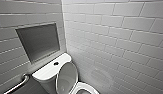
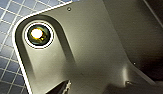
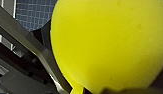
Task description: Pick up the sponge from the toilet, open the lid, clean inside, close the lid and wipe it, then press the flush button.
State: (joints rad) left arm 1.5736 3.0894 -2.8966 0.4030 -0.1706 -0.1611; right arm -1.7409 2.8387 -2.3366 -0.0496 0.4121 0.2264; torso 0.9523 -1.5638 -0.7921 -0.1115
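Observation:
The white toilet (image 1: 47, 75) stands in the corner with its lid (image 1: 67, 76) raised upright against the tank. The oval bowl rim (image 1: 85, 87) lies open below the lid. In the middle of the tank top sits the small dark flush button (image 1: 56, 63). The bright yellow sponge (image 3: 104, 45) looms large in the right wrist view, pinched at its lower edge by my right gripper (image 3: 79, 88), which is shut on it. In the left wrist view a dark serrated fingertip (image 2: 65, 86) of the left gripper shows with nothing against it, in front of a grey panel with a round fitting.
White tiled walls close in behind and to the right of the toilet. A grey recessed niche (image 1: 39, 41) sits in the wall above the tank. A metal grab bar (image 1: 18, 85) runs along the wall left of the tank.

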